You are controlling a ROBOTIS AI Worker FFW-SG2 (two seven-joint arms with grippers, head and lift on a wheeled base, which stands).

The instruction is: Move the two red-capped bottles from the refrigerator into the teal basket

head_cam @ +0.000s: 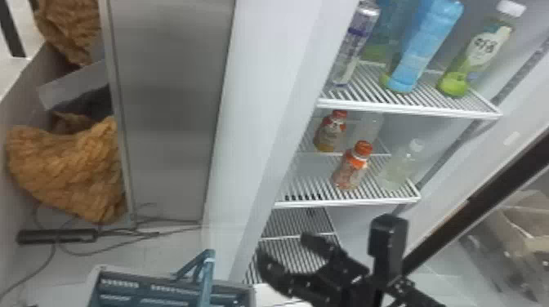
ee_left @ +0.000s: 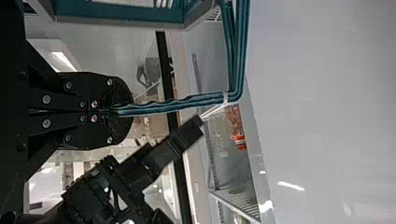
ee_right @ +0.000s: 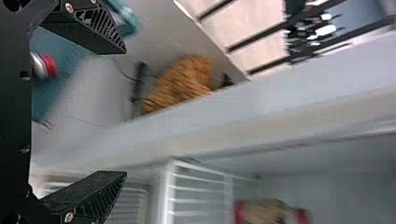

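Note:
Open and empty, my right gripper (head_cam: 284,246) is below and in front of the fridge's middle shelf (head_cam: 347,201). In the right wrist view the right gripper (ee_right: 124,112) has its fingers spread. On that shelf stand two red-capped bottles, a front one (head_cam: 350,168) and a rear one (head_cam: 329,131). The left wrist view has a red-capped bottle (ee_left: 236,126) beyond the basket handle. The teal basket (head_cam: 167,290) is low beside the fridge. My left gripper (ee_left: 109,111) is shut on its handle (ee_left: 173,105). A blurred red-and-silver item (ee_right: 45,65) lies against teal in the right wrist view.
A clear bottle (head_cam: 397,169) stands right of the front red-capped one, a faint one behind. The upper shelf (head_cam: 408,107) holds taller bottles and a can (head_cam: 354,45). The white fridge wall (head_cam: 261,102) rises at the left; the dark door edge (head_cam: 482,196) slants at the right.

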